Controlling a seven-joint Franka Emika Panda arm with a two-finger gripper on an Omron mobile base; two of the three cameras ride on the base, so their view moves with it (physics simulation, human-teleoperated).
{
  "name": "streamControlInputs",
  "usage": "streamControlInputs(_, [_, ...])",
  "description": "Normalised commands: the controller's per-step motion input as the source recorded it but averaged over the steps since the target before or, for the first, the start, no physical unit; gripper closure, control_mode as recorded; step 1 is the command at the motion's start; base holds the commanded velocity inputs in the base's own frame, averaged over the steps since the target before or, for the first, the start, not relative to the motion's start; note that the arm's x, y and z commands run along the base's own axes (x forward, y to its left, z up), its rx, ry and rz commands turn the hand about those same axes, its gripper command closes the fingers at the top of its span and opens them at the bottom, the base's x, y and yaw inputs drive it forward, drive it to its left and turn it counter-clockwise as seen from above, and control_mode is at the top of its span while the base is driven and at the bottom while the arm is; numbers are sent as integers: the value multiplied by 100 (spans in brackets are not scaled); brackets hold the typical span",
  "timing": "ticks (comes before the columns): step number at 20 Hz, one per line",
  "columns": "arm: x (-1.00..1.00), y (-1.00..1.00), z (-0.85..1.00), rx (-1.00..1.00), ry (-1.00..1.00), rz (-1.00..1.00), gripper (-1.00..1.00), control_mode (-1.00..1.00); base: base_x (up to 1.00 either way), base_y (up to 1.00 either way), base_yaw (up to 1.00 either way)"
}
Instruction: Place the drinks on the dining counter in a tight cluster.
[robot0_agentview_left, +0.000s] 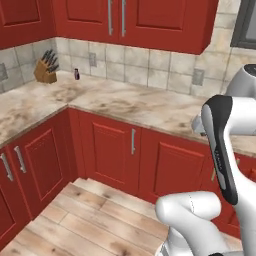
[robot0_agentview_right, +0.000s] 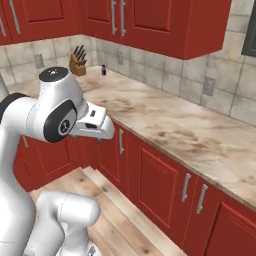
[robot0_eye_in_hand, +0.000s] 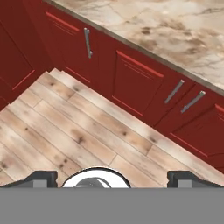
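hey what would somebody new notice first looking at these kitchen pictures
The glossy red cabinet fronts with grey bar handles stand out first, running under a long beige-brown veined marble wall counter that bends round a corner. Far back in that corner stand a wooden knife block with dark handles and, apart to its right, a small dark bottle. In the hand view the open gripper hangs over pale wood plank flooring.

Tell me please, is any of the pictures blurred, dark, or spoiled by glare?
Left base view: even light, no glare; the knife block and the small dark bottle look soft, being far and small. Right base view: equally even, the marble counter matte. Hand view: wood floor sharp, soft shadow under the cabinets.
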Motion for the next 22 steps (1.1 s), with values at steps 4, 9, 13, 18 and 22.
streamControlInputs(4, [0, 0, 0, 0, 0, 0, -100, 100, 100, 100, -28])
streamControlInputs(9, [0, 0, 0, 0, 0, 0, -100, 100, 100, 93, -3])
streamControlInputs(13, [0, 0, 0, 0, 0, 0, -100, 100, 100, 89, 0])
streamControlInputs(18, [0, 0, 0, 0, 0, 0, -100, 100, 100, 65, 1])
streamControlInputs(22, [0, 0, 0, 0, 0, 0, -100, 100, 100, 34, 0])
